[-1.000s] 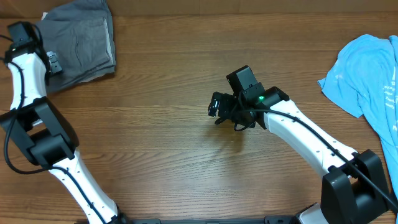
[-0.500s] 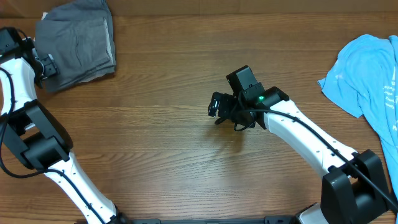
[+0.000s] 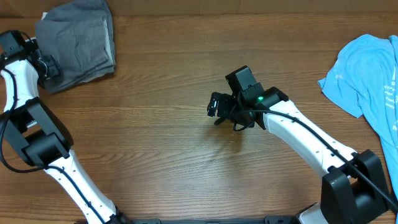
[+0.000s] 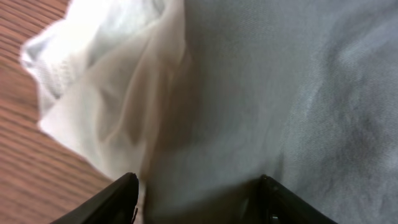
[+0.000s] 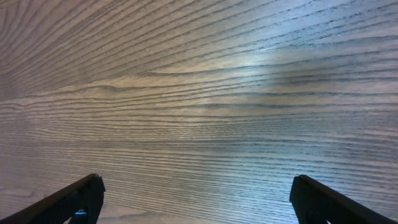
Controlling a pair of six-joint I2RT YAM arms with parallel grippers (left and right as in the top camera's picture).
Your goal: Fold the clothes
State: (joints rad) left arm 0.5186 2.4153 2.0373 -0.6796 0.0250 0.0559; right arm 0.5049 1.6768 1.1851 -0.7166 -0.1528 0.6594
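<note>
The dark grey shorts [image 3: 78, 43] lie folded in a pile at the table's far left corner. My left gripper [image 3: 51, 66] is at the pile's left edge. In the left wrist view its black fingers [image 4: 123, 194] stand apart with grey cloth [image 4: 261, 93] between and beyond them, and the gripper [image 4: 199, 202] is open, gripping nothing. A pale cream cloth [image 4: 106, 93] shows beside the grey cloth, at the wood. My right gripper [image 3: 214, 106] is open and empty over bare wood near the table's middle; it also shows in the right wrist view [image 5: 199, 205].
A light blue T-shirt [image 3: 373, 68] lies at the right edge of the wooden table [image 3: 161, 137]. A thin pale edge [image 3: 112, 43] runs along the right side of the grey pile.
My left arm has come down a little at the pile's left edge and is still moving. The shorts and the right arm have not moved.
</note>
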